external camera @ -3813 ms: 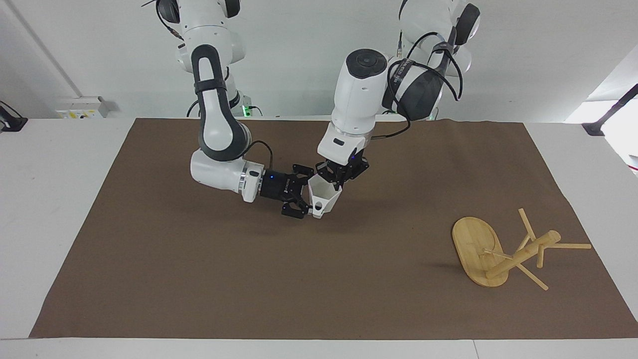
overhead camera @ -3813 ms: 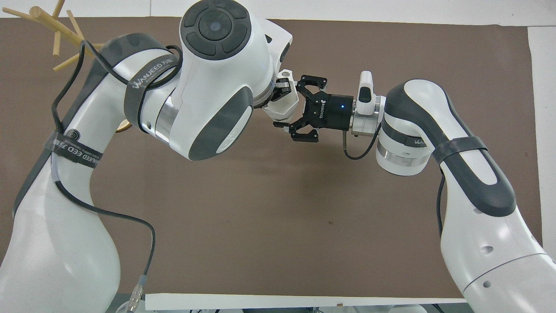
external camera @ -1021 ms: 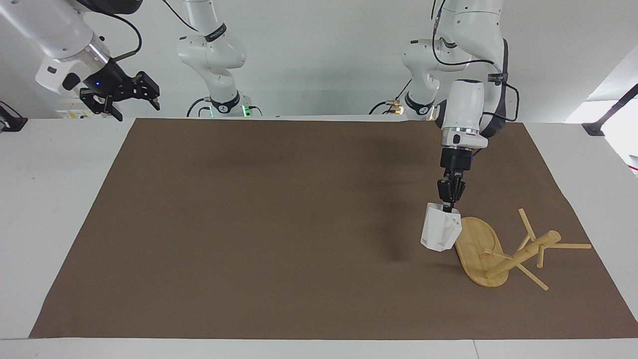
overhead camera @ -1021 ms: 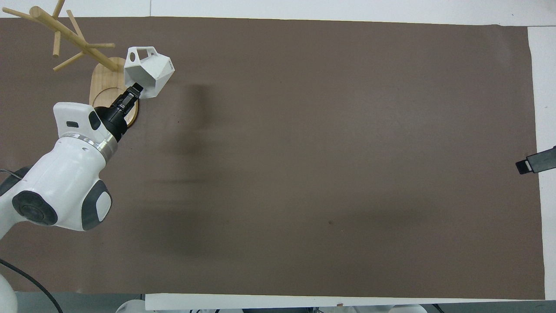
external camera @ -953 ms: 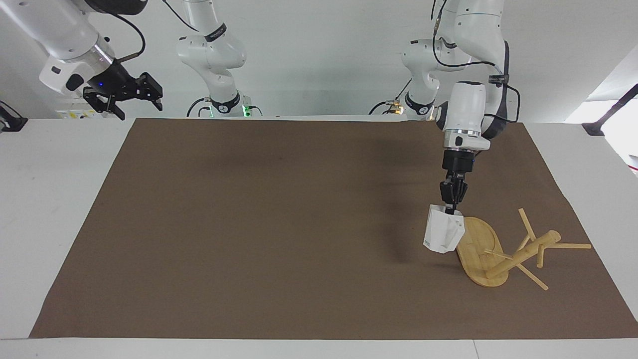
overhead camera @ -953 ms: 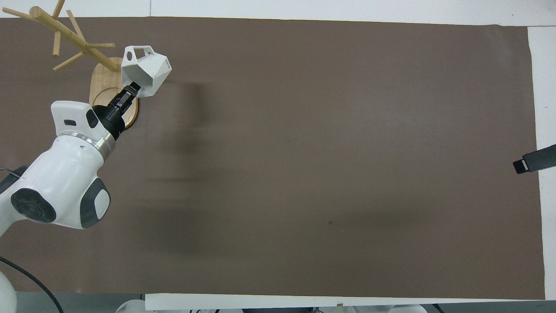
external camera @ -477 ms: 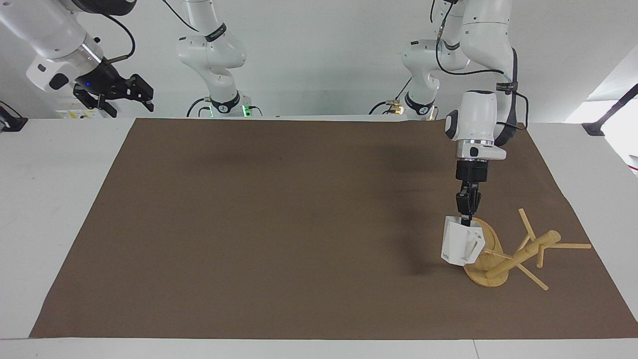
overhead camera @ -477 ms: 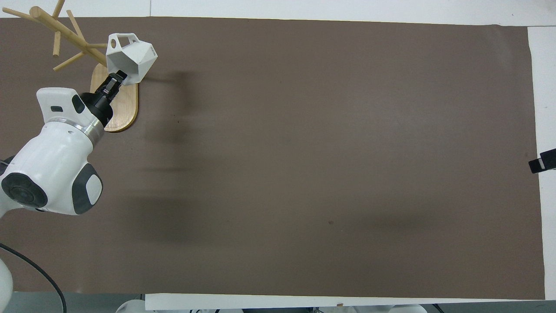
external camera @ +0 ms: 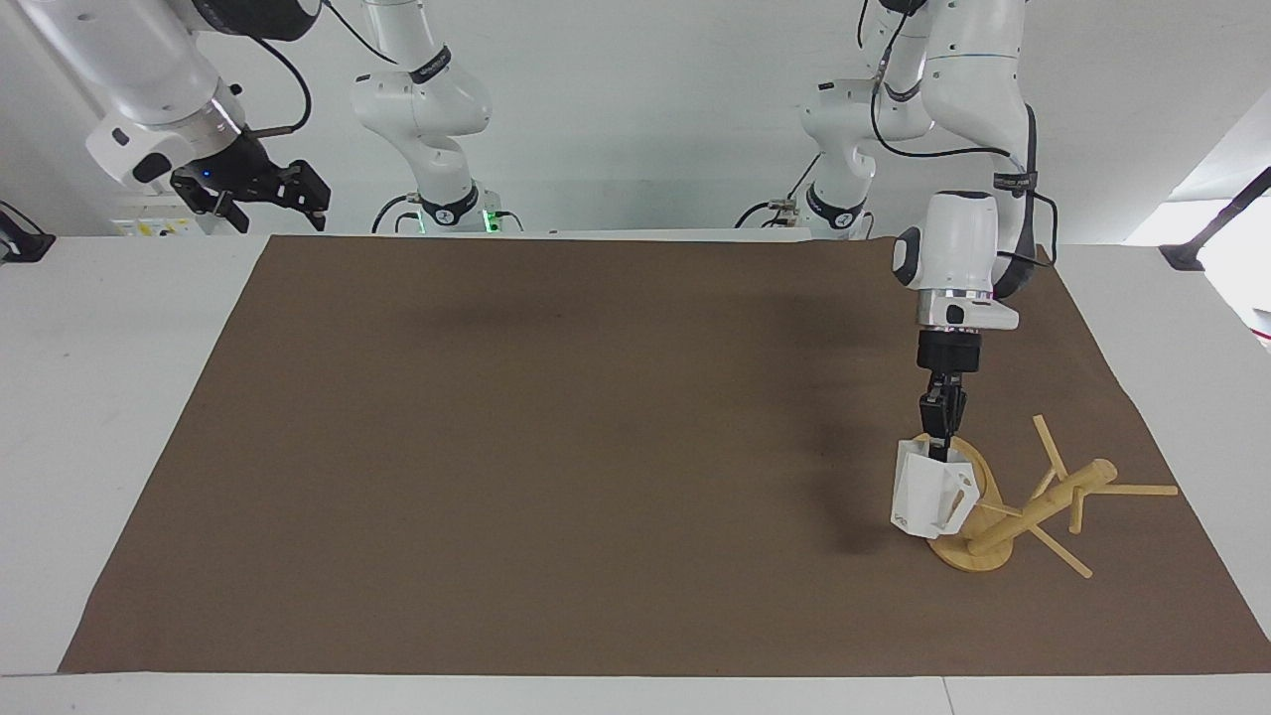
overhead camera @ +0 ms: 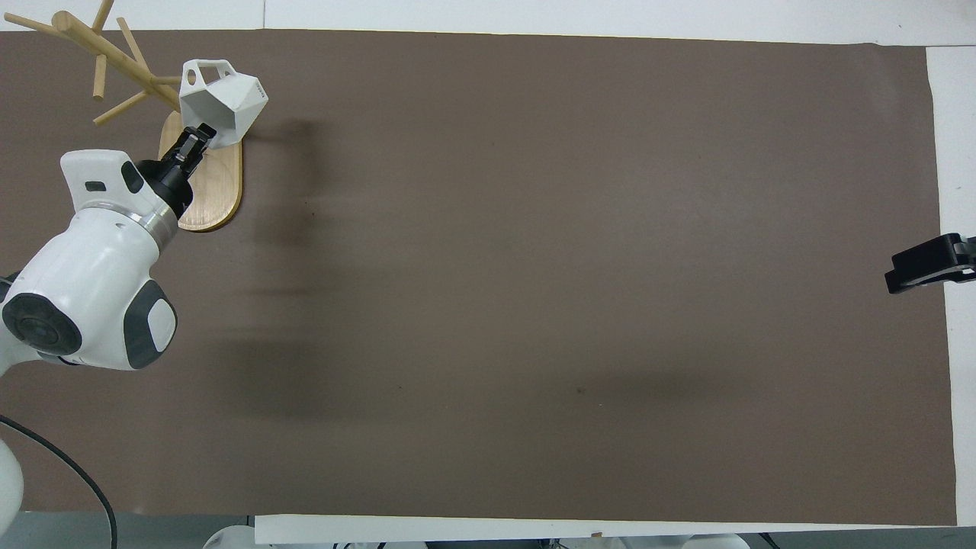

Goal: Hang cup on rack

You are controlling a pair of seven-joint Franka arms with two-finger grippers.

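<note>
left gripper (external camera: 941, 437) grips the rim of the cup (external camera: 928, 492), fingers pinched shut on it, slanting forward and down from an arm that bends over from its base at the robots' end. facing view: the cup hangs in the air over the oval base of the rack (external camera: 1003, 511), with its pierced handle turned toward the post and pegs; whether handle and peg touch cannot be told. the rack stands on a brown mat (external camera: 556, 447) toward the left arm's end of the table. the mat covers most of a white table (external camera: 109, 397), and a plain white wall rises at the robots' end. right gripper (external camera: 260, 189) waits raised over the white table edge at the right arm's end, fingers spread apart and holding nothing.

overhead view: the left gripper (overhead camera: 194, 139) reaches forward from a white wrist, over the rack (overhead camera: 210, 191) base, and holds the faceted cup (overhead camera: 221, 103) by its rim, the handle's hole showing toward the pegs. small dark lettering on one facet is unreadable. only the dark tip of the right gripper (overhead camera: 926, 263) shows, over the mat (overhead camera: 572, 267) edge.
</note>
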